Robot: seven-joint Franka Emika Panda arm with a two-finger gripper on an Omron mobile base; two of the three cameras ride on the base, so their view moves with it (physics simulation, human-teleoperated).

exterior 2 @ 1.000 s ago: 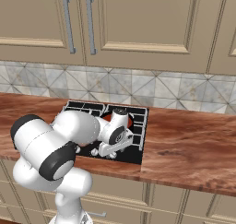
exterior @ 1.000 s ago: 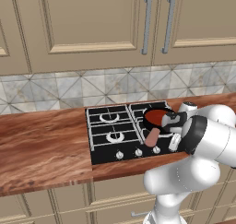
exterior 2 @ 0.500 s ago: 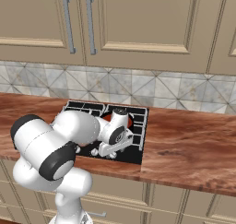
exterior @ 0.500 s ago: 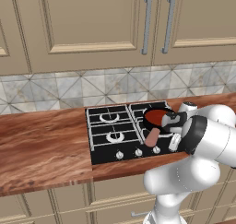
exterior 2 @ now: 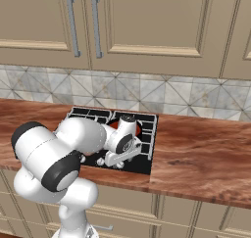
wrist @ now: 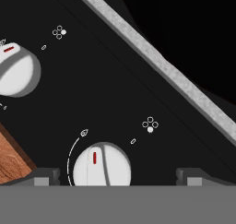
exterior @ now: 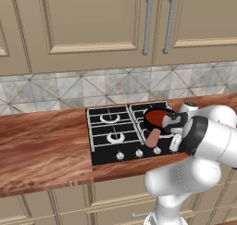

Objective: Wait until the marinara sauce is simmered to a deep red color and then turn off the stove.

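The marinara sauce [exterior: 157,115] is a deep red disc in a small black pan on the stove's [exterior: 107,137] right rear burner. The pan's pinkish handle [exterior: 152,137] points toward the front knobs. My gripper [wrist: 117,177] hangs open just above the stove's front edge. Its two dark fingertips [wrist: 44,176] stand wide apart on either side of a silver knob [wrist: 102,165] with a red mark and do not touch it. A second knob [wrist: 16,71] lies further off in the hand view. In the right base view the hand covers part of the sauce [exterior 2: 138,130].
Wooden counter [exterior: 41,150] runs left of the cooktop and also to its right [exterior 2: 201,154]. A tiled backsplash [exterior: 69,87] and closed wall cabinets [exterior: 92,25] rise behind. A grey grate bar [wrist: 161,66] crosses the hand view beyond the knobs.
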